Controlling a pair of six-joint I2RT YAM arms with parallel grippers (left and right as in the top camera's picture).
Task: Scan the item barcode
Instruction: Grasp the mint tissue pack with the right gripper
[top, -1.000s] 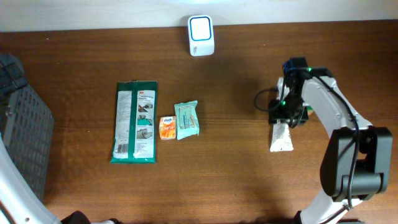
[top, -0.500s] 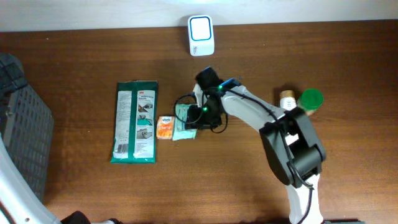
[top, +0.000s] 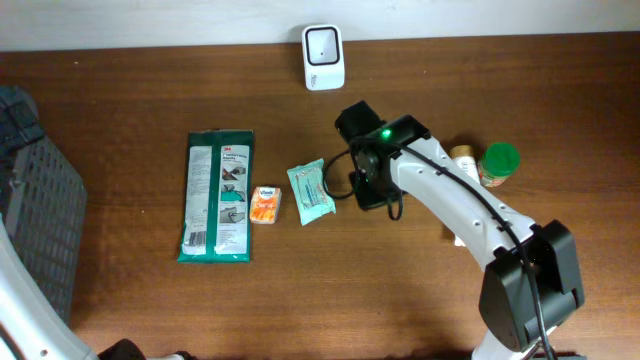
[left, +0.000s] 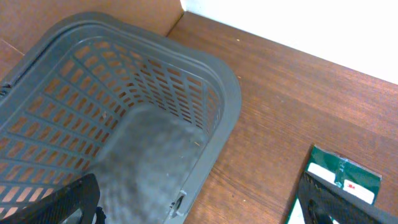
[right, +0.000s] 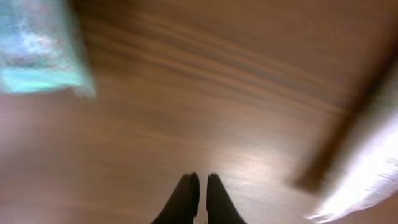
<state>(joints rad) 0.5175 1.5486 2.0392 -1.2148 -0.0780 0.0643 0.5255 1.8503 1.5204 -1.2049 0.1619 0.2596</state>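
"On the bench (top: 150, 90), where did the item lie?" asked Mina.

"I judged it was the teal tissue packet (top: 312, 190). It lay flat and a little turned, between the orange packet (top: 265, 205) and the right arm, well below the white barcode scanner (top: 323, 57) at the far edge."

"Did the right fingers (right: 186, 199) hold it?"

"No. They were pressed together with nothing between them, above bare wood. In the right wrist view, which was blurred, the packet was off at the upper left. The left fingers (left: 68, 202) were spread wide over the grey basket (left: 205, 81) and carried nothing."

"What could have gone wrong from there?"

"Several things, in my opinion. If the arm had gone up to the scanner like this, it would have shown nothing to the scanner. If the closed fingers had moved sideways, they could have pushed the packet into the orange one. The packet also looked thin and soft, so a grasp from above might have slipped or caught only the film."

"And the packet itself?"

"It had a teal wrapper with pale print and crimped ends. I could not find a barcode on the upper face. It could have been underneath, and then the scan would have failed unless the packet was turned."
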